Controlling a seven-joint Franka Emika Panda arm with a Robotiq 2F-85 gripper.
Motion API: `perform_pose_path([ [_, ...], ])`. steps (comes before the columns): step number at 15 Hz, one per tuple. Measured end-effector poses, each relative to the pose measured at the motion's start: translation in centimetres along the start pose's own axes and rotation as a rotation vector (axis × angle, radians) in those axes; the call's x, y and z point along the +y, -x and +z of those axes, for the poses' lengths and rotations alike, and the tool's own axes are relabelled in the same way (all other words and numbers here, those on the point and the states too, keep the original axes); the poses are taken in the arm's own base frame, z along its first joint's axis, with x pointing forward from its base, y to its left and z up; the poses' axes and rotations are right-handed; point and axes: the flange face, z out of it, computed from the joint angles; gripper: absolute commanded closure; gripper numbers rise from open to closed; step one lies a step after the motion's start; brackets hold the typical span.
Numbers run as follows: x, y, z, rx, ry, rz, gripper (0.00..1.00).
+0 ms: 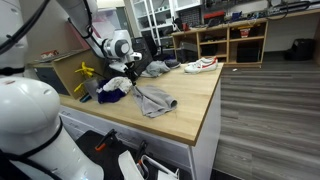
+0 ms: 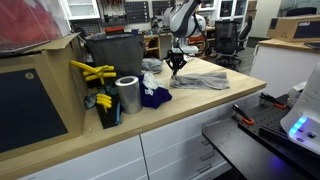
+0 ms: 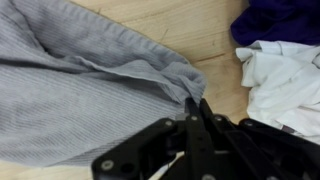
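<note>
One hand, seemingly pinched tight on the grey cloth edge; white cloth just beside, bare tabletop beyond.

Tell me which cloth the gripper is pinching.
The grey cloth: the gripper is shut on its edge; the white cloth and the purple cloth lie apart, untouched.

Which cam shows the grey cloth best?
Wrist view: the grey cloth fills the left of the frame, folds clear, end effector shut on its edge. Both exterior views show it small on the wooden table, grip point too small to judge.
</note>
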Motion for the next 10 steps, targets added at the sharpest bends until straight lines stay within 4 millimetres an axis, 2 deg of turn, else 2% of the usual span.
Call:
perform_pose_path([
  [2, 0.0, 0.3, 0.4, -0.032, 0.0, 0.053, 0.99],
  [3, 0.0, 0.5, 0.6, -0.047, -0.003, 0.08, 0.79],
  [4, 0.0, 0.5, 0.8, -0.057, -0.007, 0.108, 0.69],
  [7, -0.1, 0.7, 1.4, -0.07, -0.01, 0.134, 0.49],
  [10, -0.2, 0.7, 1.1, -0.065, -0.014, 0.088, 0.27],
])
